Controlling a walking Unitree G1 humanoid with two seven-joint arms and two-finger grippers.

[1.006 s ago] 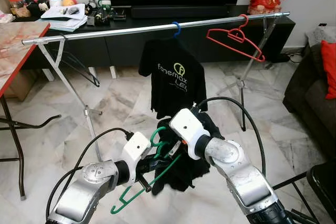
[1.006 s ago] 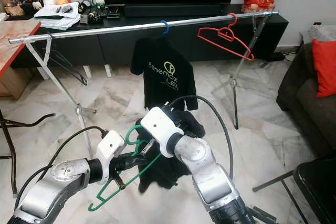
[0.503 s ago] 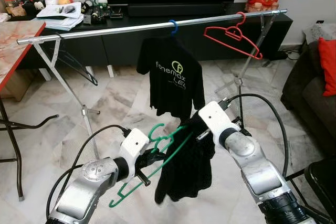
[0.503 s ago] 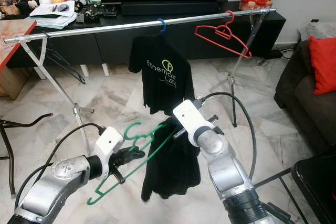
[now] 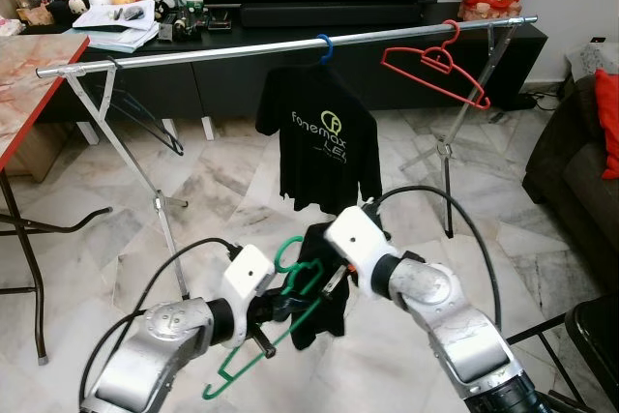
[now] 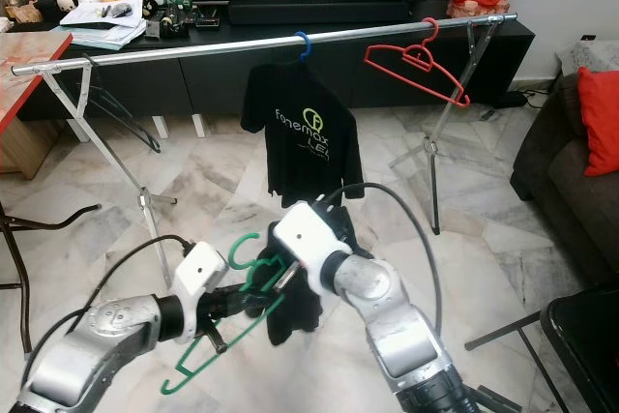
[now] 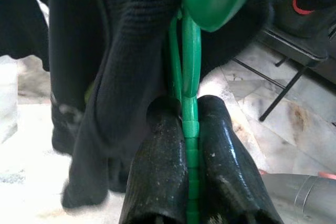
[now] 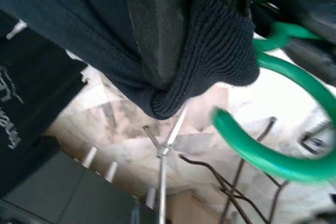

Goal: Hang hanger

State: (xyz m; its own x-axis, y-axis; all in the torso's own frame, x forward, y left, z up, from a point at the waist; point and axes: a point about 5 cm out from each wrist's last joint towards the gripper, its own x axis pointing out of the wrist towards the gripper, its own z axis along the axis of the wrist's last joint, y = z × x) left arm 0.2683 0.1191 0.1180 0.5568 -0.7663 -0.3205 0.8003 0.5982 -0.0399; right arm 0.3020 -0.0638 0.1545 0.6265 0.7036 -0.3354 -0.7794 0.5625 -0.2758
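My left gripper [image 5: 276,307] is shut on a green plastic hanger [image 5: 240,372], low in front of me. In the left wrist view the two black fingers [image 7: 163,150] clamp the hanger's stem [image 7: 191,72]. My right gripper [image 5: 331,276] is shut on a black knitted garment [image 5: 319,309] and holds it right against the green hook [image 5: 290,253]. The right wrist view shows the knit [image 8: 210,40] bunched over a finger [image 8: 152,19], with the green hook [image 8: 262,153] beside it. Farther off, a metal clothes rail [image 5: 222,52] spans the room.
A black printed T-shirt [image 5: 324,147] hangs on the rail from a blue hanger [image 5: 324,44], with a red hanger [image 5: 435,65] to its right and a dark wire hanger [image 5: 145,128] at its left end. A TV cabinet [image 5: 232,84] stands behind, a table [image 5: 24,84] left, a sofa [image 5: 571,162] right.
My right gripper has swung back left and down with the black garment, from out at the right to the green hanger's hook. The left gripper keeps its hold, hardly moved.
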